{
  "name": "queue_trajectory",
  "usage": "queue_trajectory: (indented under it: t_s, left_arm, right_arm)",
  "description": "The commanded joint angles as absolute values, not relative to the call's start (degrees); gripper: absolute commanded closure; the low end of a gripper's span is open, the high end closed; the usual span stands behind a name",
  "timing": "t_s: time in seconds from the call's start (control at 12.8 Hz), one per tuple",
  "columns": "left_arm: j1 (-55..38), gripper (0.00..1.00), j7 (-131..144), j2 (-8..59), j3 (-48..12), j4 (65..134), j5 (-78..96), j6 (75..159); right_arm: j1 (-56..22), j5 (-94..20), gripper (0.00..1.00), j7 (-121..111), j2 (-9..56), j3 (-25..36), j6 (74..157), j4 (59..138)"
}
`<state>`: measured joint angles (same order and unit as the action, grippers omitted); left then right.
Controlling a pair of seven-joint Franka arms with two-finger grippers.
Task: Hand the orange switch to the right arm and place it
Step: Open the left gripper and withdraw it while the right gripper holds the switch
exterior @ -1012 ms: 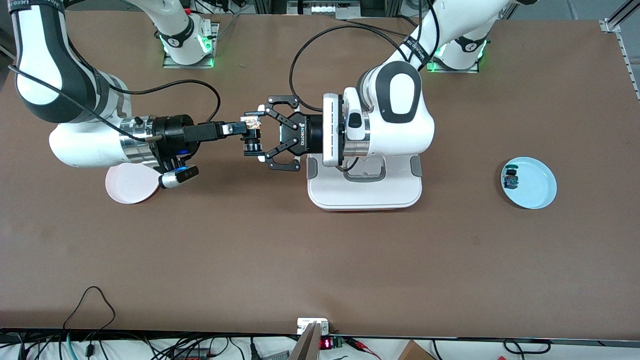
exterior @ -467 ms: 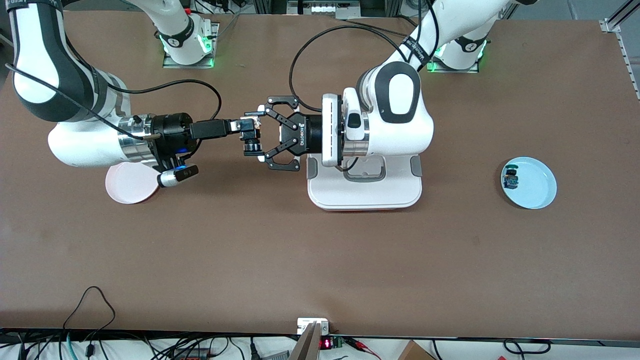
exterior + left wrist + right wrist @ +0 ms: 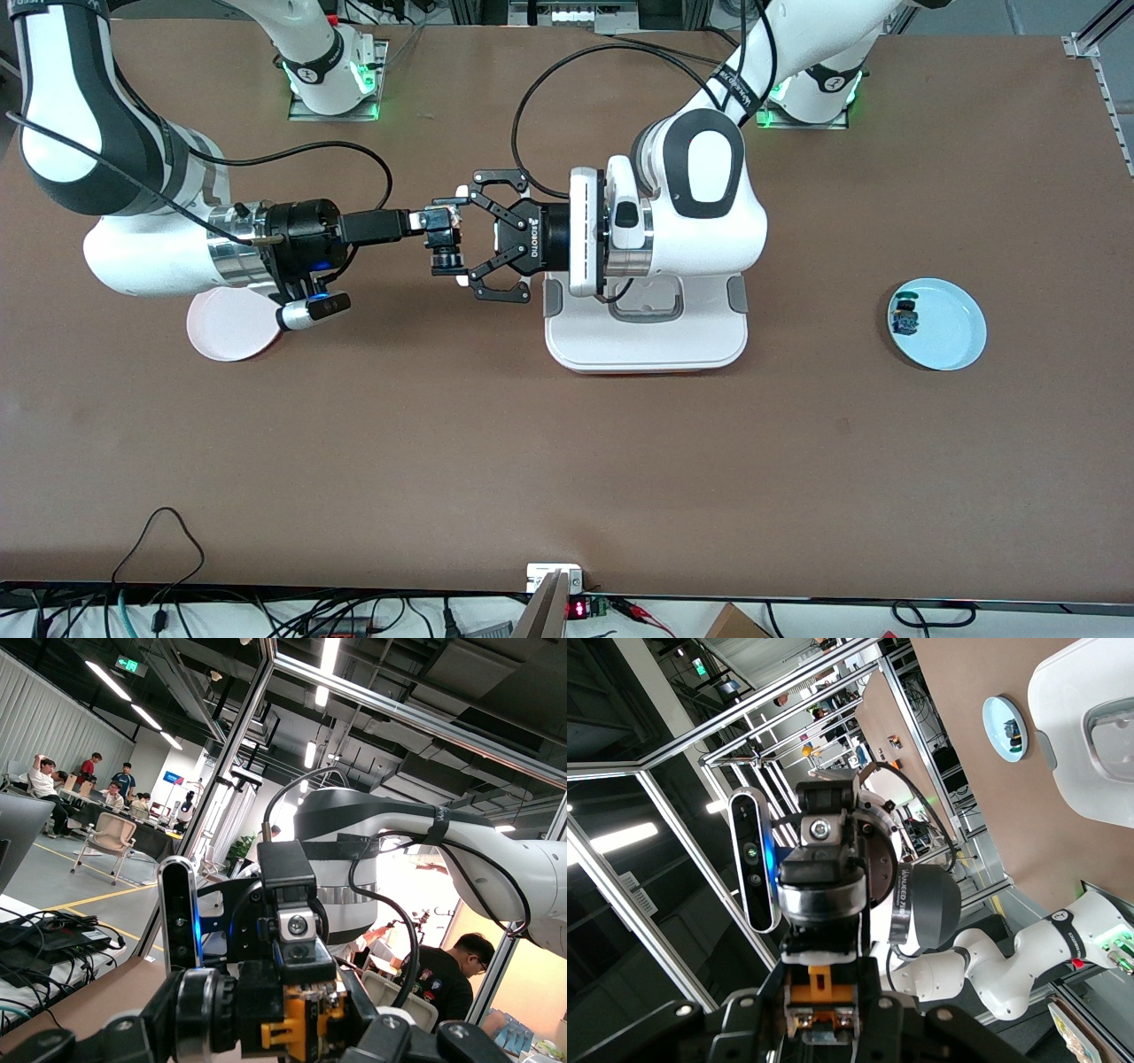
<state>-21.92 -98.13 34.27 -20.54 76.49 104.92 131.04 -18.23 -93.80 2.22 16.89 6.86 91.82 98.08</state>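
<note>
We see both arms meeting in the air over the brown tabletop (image 3: pixel 567 443), just beside the white board (image 3: pixel 645 341) that lies near the middle, toward the right arm's end of it. The orange switch (image 3: pixel 446 244) sits between the two end effectors, off the tabletop. In the left wrist view its yellow-orange body (image 3: pixel 306 1020) shows between black fingers, and in the right wrist view the same orange part (image 3: pixel 819 990) shows close in front of the camera.

The left end effector (image 3: pixel 462 237), with its black open-linkage fingers, is clamped on the orange switch. The right end effector (image 3: pixel 436 227), slim and black, has its fingers drawn together on the same switch from the right arm's end of the tabletop, so both hold it at once.

A pink plate (image 3: pixel 229 326) lies on the tabletop well apart from the white board, toward the right arm's end, partly under the right arm's wrist. A light blue plate (image 3: pixel 952 341) lies well apart from the white board toward the left arm's end, and a small blue switch (image 3: pixel 904 316) rests in it, near its rim.
</note>
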Motion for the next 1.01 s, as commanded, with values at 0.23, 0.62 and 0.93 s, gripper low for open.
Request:
queue_trajectory:
  t_s: [0.23,0.62,0.93]
  left_arm:
    - [-19.4,0.0,-97.6,34.0,-20.0,75.5,105.5,130.5]
    - [-4.5,0.0,-97.6,36.0,-19.5,75.8,97.1,107.5]
    - [10.5,0.0,-99.0,38.7,-19.5,75.8,83.5,96.2]
  right_arm:
    - [-18.3,-94.2,0.95,2.5,16.6,7.0,90.7,98.4]
    - [-17.9,-94.0,0.95,2.3,16.5,7.0,90.7,98.4]
    - [-15.7,-89.8,0.95,1.0,15.6,7.1,89.6,98.8]
